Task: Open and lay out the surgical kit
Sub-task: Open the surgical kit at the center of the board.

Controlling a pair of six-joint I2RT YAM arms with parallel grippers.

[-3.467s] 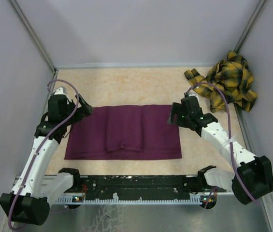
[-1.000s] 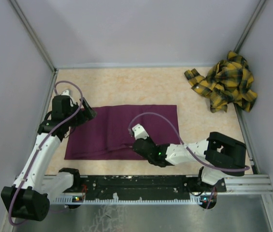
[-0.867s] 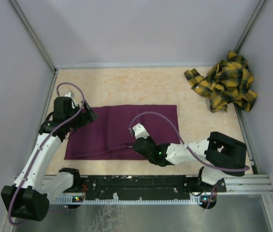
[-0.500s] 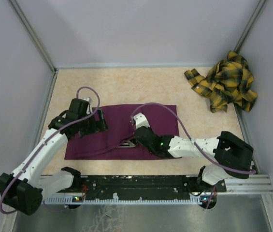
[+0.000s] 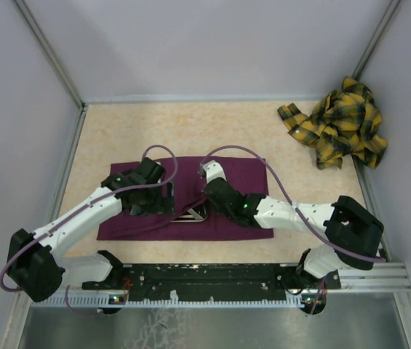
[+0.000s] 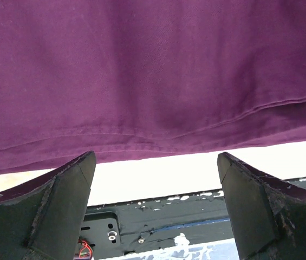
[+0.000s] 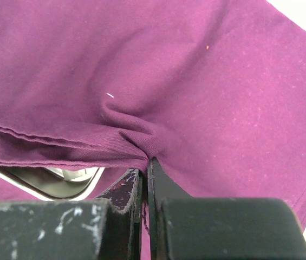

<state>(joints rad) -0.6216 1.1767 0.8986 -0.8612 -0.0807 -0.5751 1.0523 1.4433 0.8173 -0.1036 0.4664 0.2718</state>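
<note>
Right claw (image 7: 144, 162): jaws are closed on a pinch of the purple cloth wrap (image 7: 207, 81), and a fold is bunched and drawn up at the tips. Under the lifted hem, just beside the fingers, a corner of the steel tray (image 7: 55, 181) is exposed, with a bright rim and a dark inside.

Left claw (image 6: 155, 160): jaws are spread wide and nothing is held. It is hung low over the wrap's near hem.

Change noted: a second ago the right claw was closing at the flap's edge, with the flap slightly lifted and the tray barely showing. It is now shut and carried toward the middle, the flap drawn with it. The left arm has been swung in from the wrap's left end.

Judged: the first flap is being opened and laying out is not begun. No scissors or forceps are seen, but a white piece is seen in the tray.

The kit is set mid-bench (image 5: 190, 123), between the arms. The wrap is a soft weave with a stitched hem, flat apart from the raised ridge. A plaid cloth (image 5: 340, 123) is heaped well apart, at the far right.
</note>
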